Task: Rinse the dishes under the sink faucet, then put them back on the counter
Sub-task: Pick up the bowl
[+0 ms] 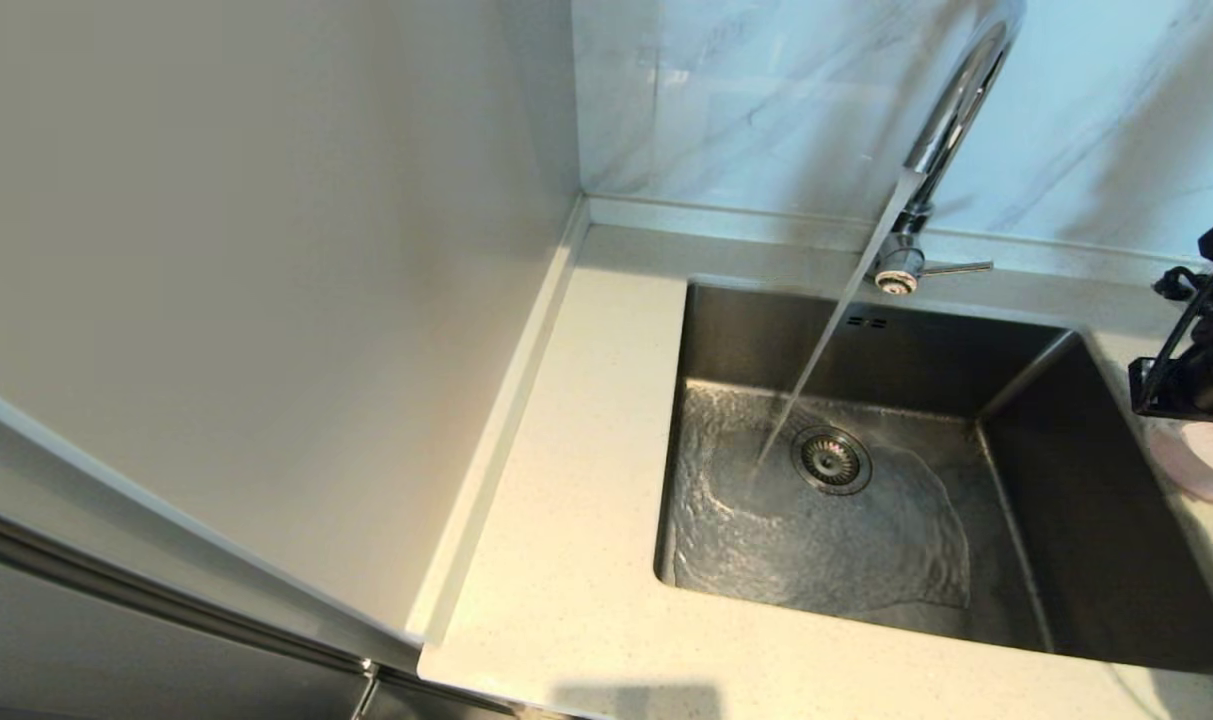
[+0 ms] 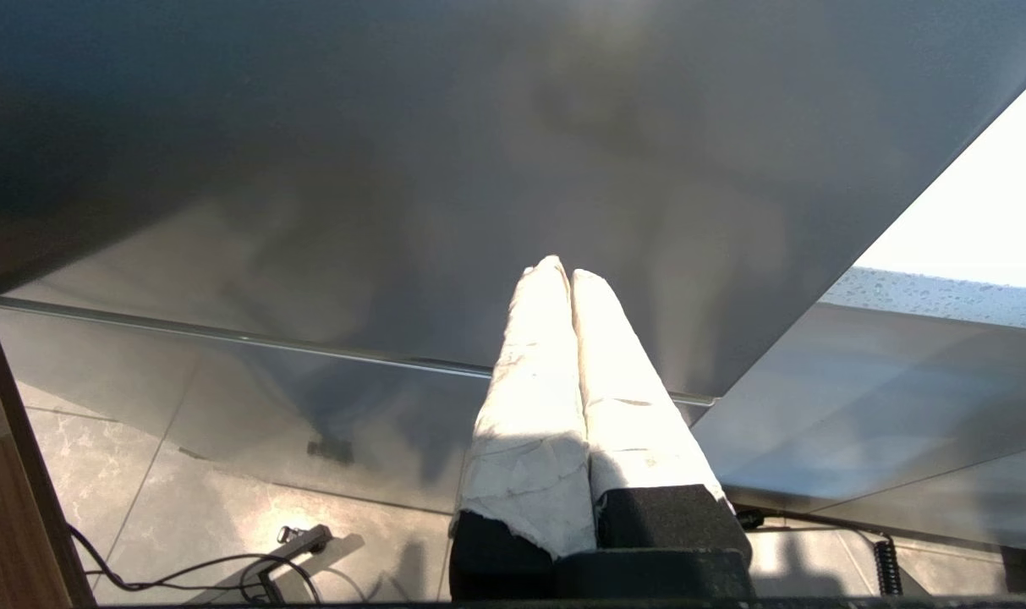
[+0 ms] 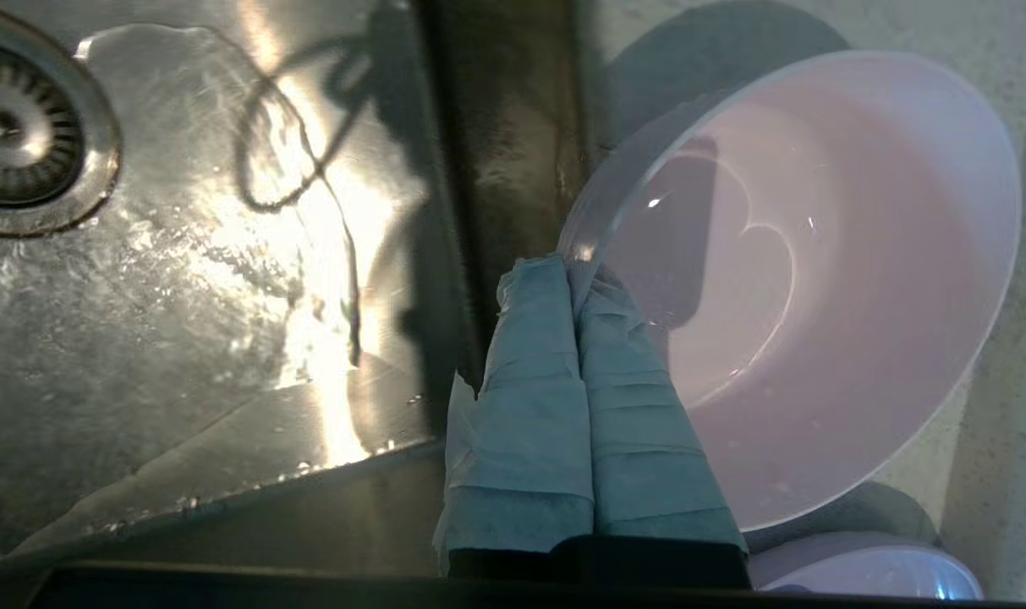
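Observation:
The pale pink bowl (image 3: 834, 279) hangs tilted over the counter (image 1: 576, 480), just right of the sink (image 1: 866, 330). My right gripper (image 3: 573, 266) is shut on its near rim, one finger inside and one outside. In the head view the bowl (image 1: 1206, 465) shows at the right edge, under the right gripper (image 1: 1191, 400). Water runs from the chrome faucet (image 1: 951, 110) and lands beside the drain strainer (image 1: 831, 460). My left gripper (image 2: 559, 271) is shut on nothing, parked low in front of a grey cabinet panel. The white dish is out of view.
The edge of another pale lilac dish (image 3: 868, 575) lies on the counter (image 3: 986, 474) below the bowl. The faucet's side lever (image 1: 956, 267) points right. A wall panel (image 1: 266, 300) bounds the counter on the left. Cables lie on the tiled floor (image 2: 208, 575).

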### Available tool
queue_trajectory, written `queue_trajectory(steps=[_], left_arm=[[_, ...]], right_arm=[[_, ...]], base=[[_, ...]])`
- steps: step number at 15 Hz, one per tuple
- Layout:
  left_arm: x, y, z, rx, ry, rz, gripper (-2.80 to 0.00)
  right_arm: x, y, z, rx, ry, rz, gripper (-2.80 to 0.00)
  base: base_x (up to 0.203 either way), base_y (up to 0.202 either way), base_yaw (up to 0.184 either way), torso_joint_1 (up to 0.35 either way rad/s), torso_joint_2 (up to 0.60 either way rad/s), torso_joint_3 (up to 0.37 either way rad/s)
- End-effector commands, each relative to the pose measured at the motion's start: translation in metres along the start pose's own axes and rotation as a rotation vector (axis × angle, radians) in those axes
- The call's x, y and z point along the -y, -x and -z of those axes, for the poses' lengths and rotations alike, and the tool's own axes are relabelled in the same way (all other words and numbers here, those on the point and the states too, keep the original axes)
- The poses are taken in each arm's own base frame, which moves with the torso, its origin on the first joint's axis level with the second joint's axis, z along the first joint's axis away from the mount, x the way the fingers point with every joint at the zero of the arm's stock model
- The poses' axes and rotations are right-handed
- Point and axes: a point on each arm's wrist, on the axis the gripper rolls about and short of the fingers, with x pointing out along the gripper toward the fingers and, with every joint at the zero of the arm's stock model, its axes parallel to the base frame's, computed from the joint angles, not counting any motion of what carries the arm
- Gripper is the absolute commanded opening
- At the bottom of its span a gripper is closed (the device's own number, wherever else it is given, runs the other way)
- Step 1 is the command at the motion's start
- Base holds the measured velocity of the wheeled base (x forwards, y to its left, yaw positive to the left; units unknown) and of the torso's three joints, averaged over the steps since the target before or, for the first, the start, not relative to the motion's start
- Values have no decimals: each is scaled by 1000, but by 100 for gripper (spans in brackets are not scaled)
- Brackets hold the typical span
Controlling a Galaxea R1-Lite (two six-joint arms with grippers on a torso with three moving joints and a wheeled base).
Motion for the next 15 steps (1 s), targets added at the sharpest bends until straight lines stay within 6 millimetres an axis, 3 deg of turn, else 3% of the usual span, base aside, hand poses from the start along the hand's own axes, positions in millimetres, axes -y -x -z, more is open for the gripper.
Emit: queue_trajectory(steps=[1, 5, 8, 12, 15], left_arm=[[0, 0, 0, 0, 0, -1, -280], [0, 0, 0, 0, 0, -1, -280], [0, 0, 0, 0, 0, 1, -280], [0, 0, 0, 0, 0, 0, -280], [0, 0, 0, 0, 0, 1, -280]], right_arm=[[-11, 23, 0, 43, 25, -18, -280], [-18, 45, 0, 93, 48, -44, -280], [-14, 60, 11, 97, 85, -98, -280], [-10, 92, 40, 132, 323, -390, -280], [-25, 109, 49, 195, 476, -571, -280]], base=[[0, 0, 0, 0, 0, 0], [0, 0, 0, 0, 0, 0], [0, 0, 0, 0, 0, 0], [0, 0, 0, 0, 0, 0], [0, 0, 0, 0, 0, 0]])
